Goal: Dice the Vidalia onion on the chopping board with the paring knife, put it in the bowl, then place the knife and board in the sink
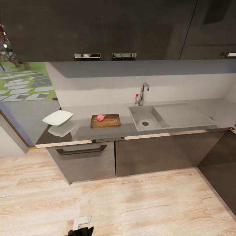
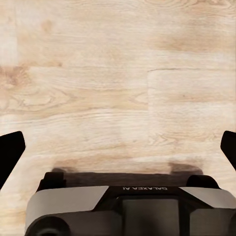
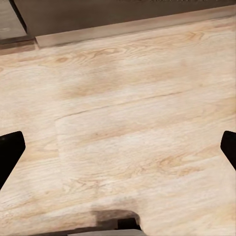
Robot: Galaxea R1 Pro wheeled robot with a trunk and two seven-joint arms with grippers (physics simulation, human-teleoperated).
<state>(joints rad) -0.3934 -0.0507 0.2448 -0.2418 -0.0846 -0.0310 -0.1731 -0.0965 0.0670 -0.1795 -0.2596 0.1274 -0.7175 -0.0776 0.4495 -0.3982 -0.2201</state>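
Both arms hang low, wrist cameras looking down at the pale wood-plank floor (image 2: pixel 118 73).

Left gripper (image 2: pixel 118 147): fingers (image 2: pixel 11 150) spread wide, dark tips at opposite edges of the left wrist view, nothing between them but floor. Right gripper (image 3: pixel 118 150): same, fingers (image 3: pixel 11 150) wide apart, holding nothing; dark cabinet base (image 3: pixel 123 14) runs along the floor ahead of it.

Head view, robot stands back from the smooth grey worktop (image 1: pixel 82 131) over dark cabinets:
- brown wooden rectangular chopping board (image 1: pixel 105 121) lies flat on the worktop, just left of the grey rectangular sink (image 1: pixel 144 116)
- pinkish round onion (image 1: pixel 101 117) sits on the board's left part, out of the sink
- small handle hole through the board's right end
- white shallow squarish bowl (image 1: pixel 58 117) at the worktop's left end, apart from the board
- sink basin shows only its round drain; chrome tap with red knob (image 1: pixel 142 94) behind it
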